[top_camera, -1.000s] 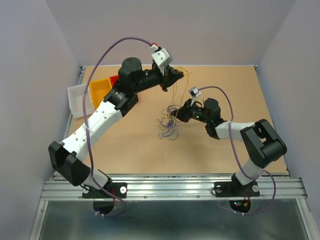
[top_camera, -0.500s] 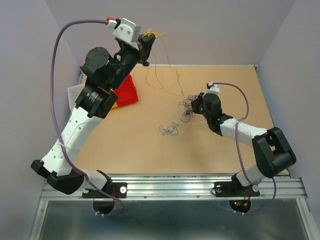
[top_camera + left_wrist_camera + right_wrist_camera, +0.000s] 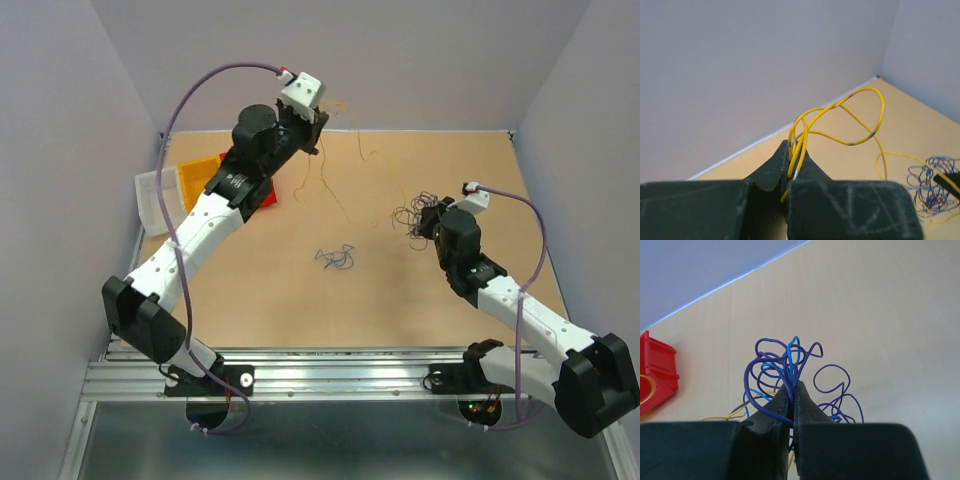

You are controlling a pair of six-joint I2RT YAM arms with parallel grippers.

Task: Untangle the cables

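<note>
My left gripper point(image 3: 318, 118) is raised at the back of the table and shut on the yellow cables point(image 3: 840, 112), which loop out of its tips point(image 3: 793, 150) and trail down toward the table point(image 3: 340, 200). My right gripper point(image 3: 428, 215) is shut on a tangle of blue and purple cables point(image 3: 785, 365), seen as a dark clump point(image 3: 410, 215) at its tips point(image 3: 792, 390). The same clump shows at the right edge of the left wrist view point(image 3: 932, 182). A small loose bundle of blue cables point(image 3: 336, 258) lies on the table between the arms.
A red bin point(image 3: 262, 190), an orange bin point(image 3: 195, 178) and a white tray point(image 3: 152, 195) stand at the table's back left, partly under my left arm. The red bin also shows in the right wrist view point(image 3: 657, 367). Lilac walls close the back and sides.
My left gripper has come down and right from its high position. My right gripper has pulled its purple clump to the right, away from the loose blue bundle. The yellow cables hang slacker.
</note>
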